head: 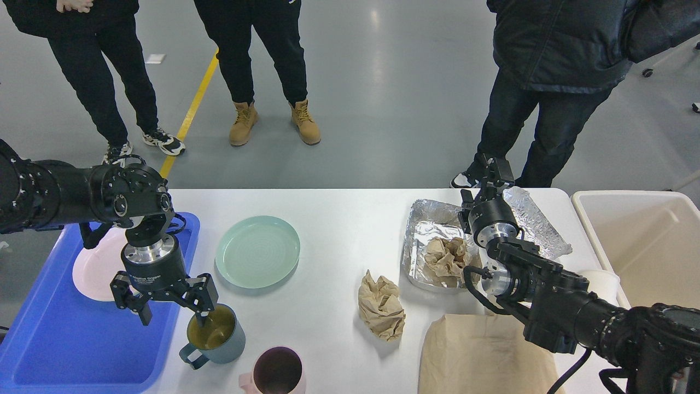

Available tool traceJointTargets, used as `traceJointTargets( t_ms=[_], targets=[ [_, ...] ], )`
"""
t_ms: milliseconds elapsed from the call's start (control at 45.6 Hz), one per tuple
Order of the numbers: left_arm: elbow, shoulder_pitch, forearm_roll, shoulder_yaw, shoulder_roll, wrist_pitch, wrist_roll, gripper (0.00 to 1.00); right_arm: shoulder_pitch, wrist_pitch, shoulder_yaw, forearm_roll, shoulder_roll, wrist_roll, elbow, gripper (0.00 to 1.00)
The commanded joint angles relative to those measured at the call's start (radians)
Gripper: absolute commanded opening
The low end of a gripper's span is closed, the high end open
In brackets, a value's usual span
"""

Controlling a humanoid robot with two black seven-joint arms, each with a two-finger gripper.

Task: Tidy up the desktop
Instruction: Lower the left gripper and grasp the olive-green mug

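Left arm entering from the left edge, forearm roughly level, wrist bent downward so the left gripper [174, 313] points at the tabletop. Jaws spread wide apart: one fingertip dipping inside the rim of the blue-grey mug [214, 335], the other hanging outside it over the blue tray [65, 350]. Nothing clamped.

Right arm entering from the lower right corner, reaching away toward the far table edge. Right gripper [495, 176] seen end-on and dark at the far end, above the foil; jaw state cannot be told.

Desktop [339, 241] lying directly beneath both grippers, flat, long axis running left to right across the view, far edge toward the standing people. White, smooth, matte, rounded corners.

Around the left jaws: mug glazed, cylindrical, handle toward the near-left, dark olive inside. Pink mug [276, 372] nearer than the jaws and to their right, partly cut by the lower edge. Pale green round plate [257, 251], shallow with a raised rim, beyond and right of the jaws. Pale pink plate [95, 268] on the tray, left of the jaws, partly hidden by the arm. Tray plastic, glossy, rectangular with rounded corners.

Around the right jaws: crinkled foil tray [424, 230] just left of and below them, holding a crumpled brown paper wad [445, 257]. Second crumpled brown paper [381, 306] on the bare surface nearer and left. Flat brown paper bag [481, 355] under the right forearm. Cream bin [651, 246] at the right, beside the table end.
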Motion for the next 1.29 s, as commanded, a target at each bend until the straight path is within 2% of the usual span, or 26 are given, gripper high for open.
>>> traceJointTargets(
  t_ms=[0,263,526,767,986,1139,1271],
  targets=[
    [0.033,0.025,0.001,0.001,-0.042,0.000,0.000,0.96,0.000,0.000,0.000,0.000,0.000,0.000,0.000,1.00],
    [0.051,0.054,0.003,0.001,-0.088,0.000,0.000,0.96,0.000,0.000,0.000,0.000,0.000,0.000,0.000,1.00],
    [0.051,0.074,0.008,0.007,-0.099,0.000,0.002,0.88,0.000,0.000,0.000,0.000,0.000,0.000,0.000,1.00],
    [0.051,0.080,0.020,0.018,-0.100,0.000,0.005,0.87,0.000,0.000,0.000,0.000,0.000,0.000,0.000,1.00],
    [0.054,0.080,0.024,0.016,-0.100,0.000,0.005,0.74,0.000,0.000,0.000,0.000,0.000,0.000,0.000,1.00],
    [0.062,0.082,0.024,0.016,-0.100,0.000,0.005,0.72,0.000,0.000,0.000,0.000,0.000,0.000,0.000,1.00],
    [0.065,0.085,0.024,0.018,-0.100,0.055,0.006,0.73,0.000,0.000,0.000,0.000,0.000,0.000,0.000,1.00]
  ],
)
